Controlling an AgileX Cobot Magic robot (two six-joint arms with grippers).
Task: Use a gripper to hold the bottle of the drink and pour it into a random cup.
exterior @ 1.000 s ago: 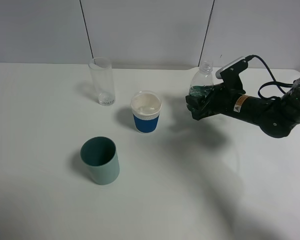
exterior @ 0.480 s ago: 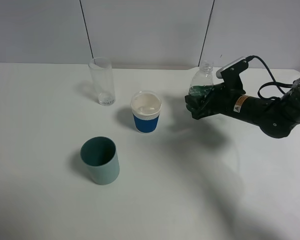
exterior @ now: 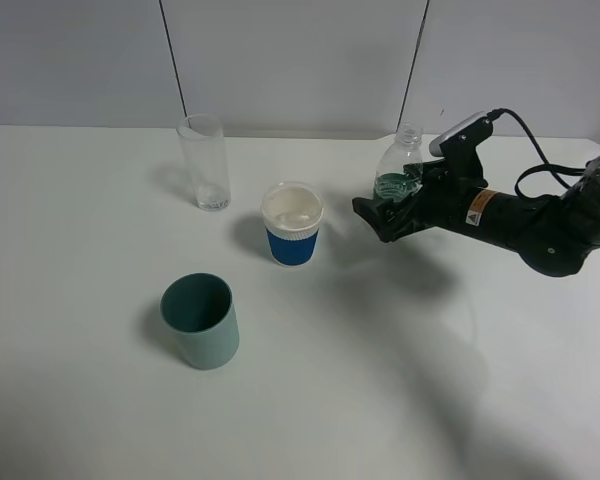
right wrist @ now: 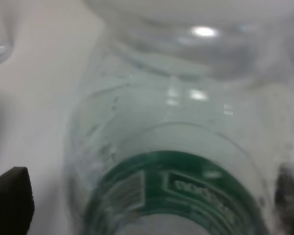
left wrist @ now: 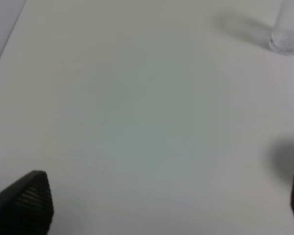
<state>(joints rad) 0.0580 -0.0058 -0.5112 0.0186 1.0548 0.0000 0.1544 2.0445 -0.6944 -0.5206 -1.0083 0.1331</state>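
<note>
The bottle of the drink stands upright — right hand spread open around it.

Small clear plastic bottle with a green label; short white paper cup with a blue band; teal-green plastic cup; white table.

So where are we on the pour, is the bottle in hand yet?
Done: the right gripper is at the bottle of the drink, which stands upright between its jaws. In hand: nothing is gripped; the jaws stand open around the bottle. Left: close on it, carry it to the cup and tip it. Whether the cup already holds any drink, I cannot tell from its white inside.
</note>
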